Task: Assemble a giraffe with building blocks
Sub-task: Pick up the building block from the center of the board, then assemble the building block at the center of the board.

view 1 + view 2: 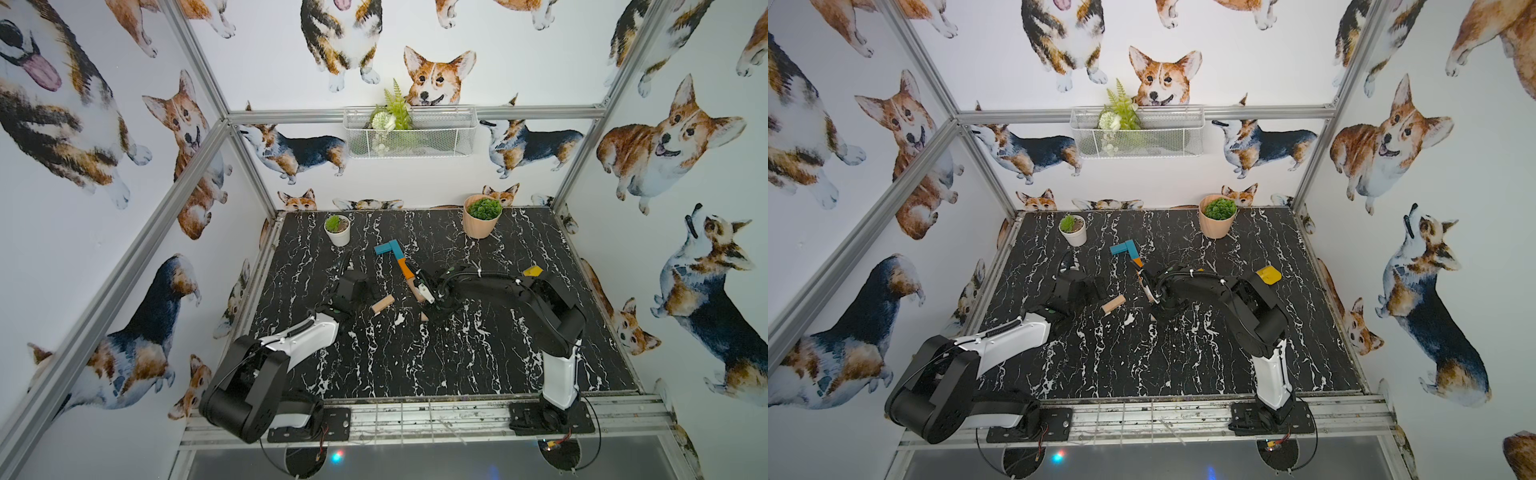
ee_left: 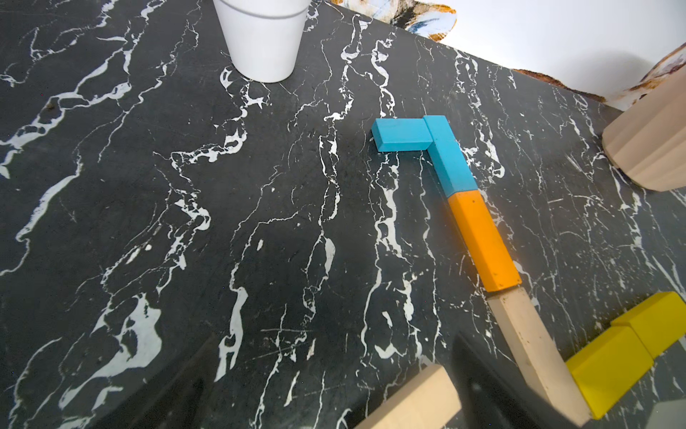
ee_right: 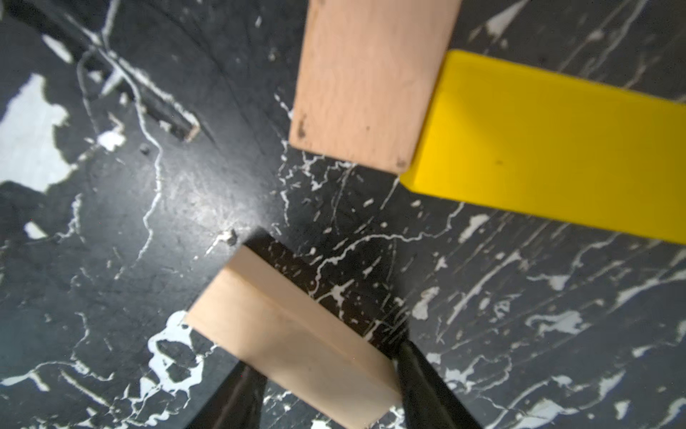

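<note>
Three containers stand away from the work. A white wire basket [image 1: 409, 132] hangs on the back wall at upper middle in both top views, holding a fern [image 1: 395, 104] and white flowers [image 1: 381, 120]. On the worktop [image 1: 415, 365], a white pot [image 1: 337, 235] with a small green plant [image 1: 332, 223] sits near the back edge, left of centre. A tan pot [image 1: 478, 224] of round green leaves [image 1: 484, 208] sits near that edge, right of centre.

The giraffe [image 2: 482, 241] lies flat at mid-frame, well apart from every worktop edge. Its teal head points left, in front of the two pots and apart from both. A wide band of dark marble runs from the bars to the near edge, crossed by the two arms.

In both top views the right arm [image 1: 498, 286] covers the lower neck. The left wrist view shows what lies there: teal, teal, orange and tan bars joined end to end, then two yellow bars [image 2: 608, 371] branching off.

The right wrist view shows the right pincer [image 3: 326, 375], closed against both sides of a tan bar [image 3: 289, 327] near the neck's tan end. We cannot tell whether that bar is lifted. The left pincer [image 2: 334, 356] gapes wide and grips nothing; a loose tan bar [image 1: 382, 305] lies just beside it.
</note>
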You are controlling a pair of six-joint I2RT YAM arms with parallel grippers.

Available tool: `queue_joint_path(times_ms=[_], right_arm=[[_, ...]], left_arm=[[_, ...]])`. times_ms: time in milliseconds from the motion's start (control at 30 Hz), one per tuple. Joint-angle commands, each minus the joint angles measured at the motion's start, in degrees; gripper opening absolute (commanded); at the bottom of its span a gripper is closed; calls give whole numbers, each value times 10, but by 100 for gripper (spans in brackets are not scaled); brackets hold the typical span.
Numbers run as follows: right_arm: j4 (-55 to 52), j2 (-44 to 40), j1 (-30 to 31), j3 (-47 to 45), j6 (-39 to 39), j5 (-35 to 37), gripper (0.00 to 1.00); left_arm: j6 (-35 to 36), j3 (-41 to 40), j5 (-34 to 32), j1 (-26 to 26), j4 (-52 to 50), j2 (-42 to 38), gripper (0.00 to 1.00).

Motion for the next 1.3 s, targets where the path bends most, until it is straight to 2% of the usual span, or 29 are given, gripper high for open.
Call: queue_joint_path(times_ms=[0,167,333,500,700,833,1000,1267], right_arm=[[-9,-5,1,-13,12,-2,35],[-20,-16,8,-22,33,-7,13],[-22,-20,18,-24,41,-7,21],[-37,-23,20,-12,84,-17,20],[-45,-48,39,-25,289,2,13],[-34,-48,44,-31,390,3,10],[-54,-1,54,15,432,6,10],[-70,44,61,59,442,27,10]], left_arm=[[2,0,3,0,13,-3,100],[2,0,5,0,14,-2,100],[1,0,6,0,15,-2,100],[1,-1,8,0,17,-2,100],[1,-2,9,0,17,-3,100],[-1,-2,11,0,19,-3,100],[-3,-2,13,0,19,-2,100],[-5,-4,17,0,21,-3,100]])
